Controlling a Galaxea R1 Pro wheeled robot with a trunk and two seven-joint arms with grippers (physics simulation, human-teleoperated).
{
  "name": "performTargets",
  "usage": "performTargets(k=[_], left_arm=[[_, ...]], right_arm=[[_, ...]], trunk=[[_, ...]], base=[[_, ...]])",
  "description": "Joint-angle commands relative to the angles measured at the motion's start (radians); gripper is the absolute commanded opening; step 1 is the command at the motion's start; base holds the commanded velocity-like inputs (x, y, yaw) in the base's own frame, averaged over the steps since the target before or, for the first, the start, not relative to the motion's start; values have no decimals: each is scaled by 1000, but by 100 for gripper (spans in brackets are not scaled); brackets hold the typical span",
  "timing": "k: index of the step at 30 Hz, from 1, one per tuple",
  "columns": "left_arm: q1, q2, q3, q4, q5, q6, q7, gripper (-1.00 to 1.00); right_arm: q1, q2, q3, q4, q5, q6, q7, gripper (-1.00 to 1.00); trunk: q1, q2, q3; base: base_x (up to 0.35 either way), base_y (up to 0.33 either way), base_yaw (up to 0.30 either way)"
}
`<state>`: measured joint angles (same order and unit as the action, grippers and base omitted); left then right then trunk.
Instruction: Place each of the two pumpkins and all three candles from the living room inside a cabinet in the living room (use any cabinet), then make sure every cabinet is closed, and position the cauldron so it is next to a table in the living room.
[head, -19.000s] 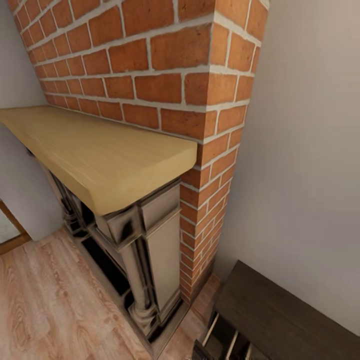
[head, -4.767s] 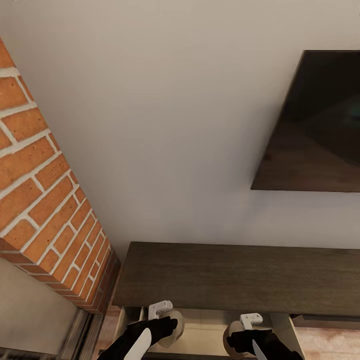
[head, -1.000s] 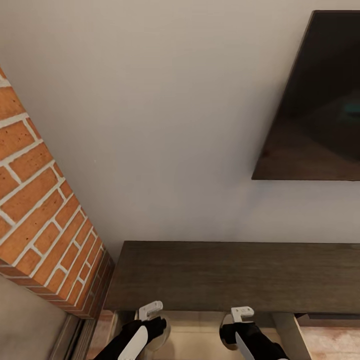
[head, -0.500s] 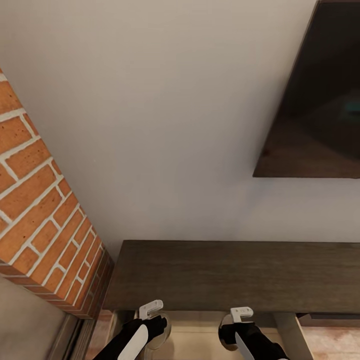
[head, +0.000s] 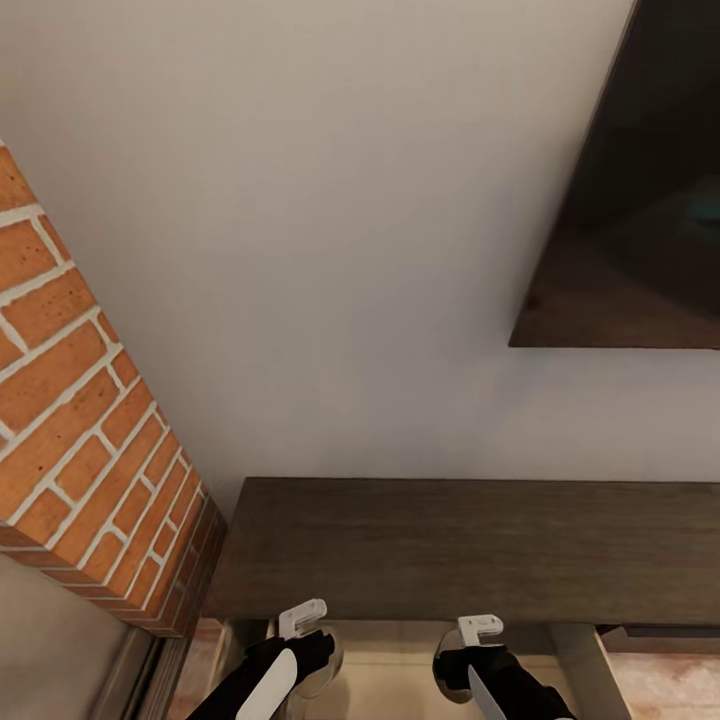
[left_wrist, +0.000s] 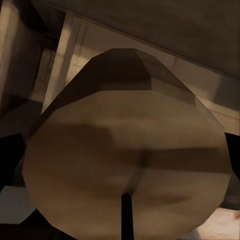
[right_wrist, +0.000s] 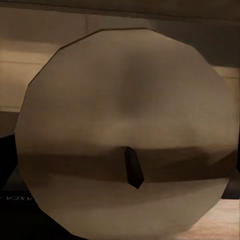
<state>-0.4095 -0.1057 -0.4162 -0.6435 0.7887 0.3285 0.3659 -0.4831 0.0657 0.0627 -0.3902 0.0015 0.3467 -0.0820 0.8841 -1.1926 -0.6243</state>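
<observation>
Since a second ago little moves: each tool, left (head: 300, 622) and right (head: 481, 630), still grips a pale round candle (left_wrist: 127, 170) (right_wrist: 127, 135) over the long dark-brown wooden cabinet's (head: 460, 545) open drawer, ready for release.

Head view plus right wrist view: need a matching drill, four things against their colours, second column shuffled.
Things:
1. brick chimney
2. flat wall-mounted screen
3. long low wooden cabinet
4. round candle with a wick

Colours:
a. dark brown
b. pale tan
c. orange-red
d. near black

Pairs: 1-c, 2-d, 3-a, 4-b
</observation>
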Motion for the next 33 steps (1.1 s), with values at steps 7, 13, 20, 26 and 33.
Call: performTargets(k=[7,13,20,26,33], left_arm=[[0,0,1,-1,-1,0,1,-100],[0,0,1,-1,-2,1,1,-100],[0,-12,0,-1,1,12,1,-100],[-1,-17,0,0,3,16,1,-100],[-2,-39,1,0,4,14,221,-100]], right_arm=[[0,0,0,1,0,0,0,-100],[0,0,0,11,0,0,0,-100],[0,-1,0,11,0,0,0,-100],[0,-1,-1,11,0,2,0,-100],[0,-1,-2,12,0,6,2,-100]], trunk=[[27,-49,-22],[50,-91,-41],[77,-140,-63],[100,-182,-82],[127,-231,-103]], base=[[0,0,0],[0,0,0],[0,0,0],[0,0,0],[0,0,0]])
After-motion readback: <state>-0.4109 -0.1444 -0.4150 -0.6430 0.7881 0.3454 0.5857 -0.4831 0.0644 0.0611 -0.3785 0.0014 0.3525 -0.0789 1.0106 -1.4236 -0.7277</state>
